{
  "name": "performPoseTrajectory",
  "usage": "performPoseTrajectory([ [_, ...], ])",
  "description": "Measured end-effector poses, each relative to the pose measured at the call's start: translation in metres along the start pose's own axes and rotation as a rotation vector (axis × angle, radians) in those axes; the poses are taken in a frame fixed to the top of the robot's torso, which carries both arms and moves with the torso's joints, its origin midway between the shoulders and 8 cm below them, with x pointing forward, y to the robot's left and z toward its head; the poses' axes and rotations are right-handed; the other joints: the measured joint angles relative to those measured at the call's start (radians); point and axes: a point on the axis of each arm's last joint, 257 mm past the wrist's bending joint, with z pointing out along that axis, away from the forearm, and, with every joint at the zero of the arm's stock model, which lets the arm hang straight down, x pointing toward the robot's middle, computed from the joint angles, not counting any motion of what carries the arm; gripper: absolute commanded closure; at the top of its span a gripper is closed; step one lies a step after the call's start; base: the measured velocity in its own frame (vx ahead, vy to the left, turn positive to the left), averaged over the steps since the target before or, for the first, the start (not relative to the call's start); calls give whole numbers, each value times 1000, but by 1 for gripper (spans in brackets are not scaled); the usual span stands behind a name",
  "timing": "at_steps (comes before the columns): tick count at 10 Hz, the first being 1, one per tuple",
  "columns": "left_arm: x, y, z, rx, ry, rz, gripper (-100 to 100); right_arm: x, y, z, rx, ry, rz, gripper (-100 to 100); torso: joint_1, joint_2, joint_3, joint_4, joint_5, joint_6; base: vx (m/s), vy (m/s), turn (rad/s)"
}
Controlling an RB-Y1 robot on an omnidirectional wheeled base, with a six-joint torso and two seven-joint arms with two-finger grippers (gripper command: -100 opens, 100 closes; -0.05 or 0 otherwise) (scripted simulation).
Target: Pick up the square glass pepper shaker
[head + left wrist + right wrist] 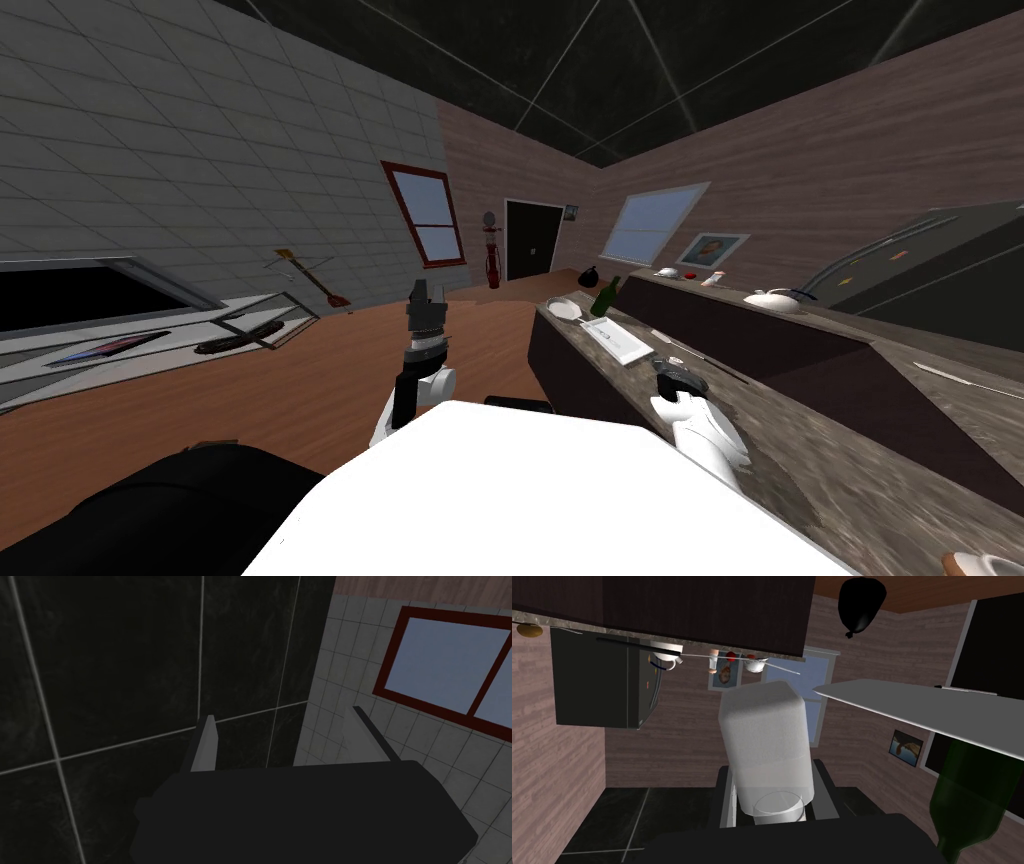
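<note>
the long brown mottled surface (800, 470) runs along my right, from about 4 o'clock near me out to 1 o'clock. a second, higher counter lies behind it, with a dark grey fridge (940, 265) at about 2 o'clock. on the near surface a flat white tray (620, 341) lies at 1 o'clock. a dark green bottle (606, 296) stands upright just beyond it at the tray's 12 o'clock. a pale bowl (565, 308) sits at the tray's 10 o'clock.

the pepper shaker (762, 731) is a square-sided, frosted white body with a clear round end toward the wrist camera. it sits between the two fingers of the right end effector (773, 788), which is clenched on it, one blade against each side. in the head view this hand is over the surface at the tray's 5 o'clock, close to the tray. i cannot tell whether the shaker touches the surface. in the right wrist view the green bottle and the tray's edge are close beside the shaker.

the left end effector (282, 738) is raised at my 11 o'clock, over the wooden floor and well apart from the surface. its fingers are spread and released, with nothing between them.
</note>
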Motion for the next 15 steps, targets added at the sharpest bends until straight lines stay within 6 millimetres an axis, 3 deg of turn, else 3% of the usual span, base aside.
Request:
performPoseTrajectory([
  [3,0,0,0,0,0,0,0,0,-4,1,9,6,17,100,-1,-5,-3,-1,-1,0,-24,10,114],
  [6,0,0,0,0,0,0,0,11,-46,3,69,22,7,100,-2,-3,-2,-1,-2,0,-47,9,163],
  [9,0,0,0,0,0,0,0,11,-53,2,78,26,26,100,-3,-7,-4,-1,-2,0,-22,8,115],
  [11,0,0,0,0,0,0,0,19,-89,0,126,34,43,100,-1,-2,-1,0,-2,-2,-68,24,278],
  [14,0,0,0,0,0,0,0,20,-101,0,149,35,75,100,-3,-5,-3,-1,-2,2,-27,10,80],
  [15,0,0,0,0,0,0,0,24,-117,1,173,41,85,100,-3,-2,-1,0,-3,-1,-92,30,462],
])
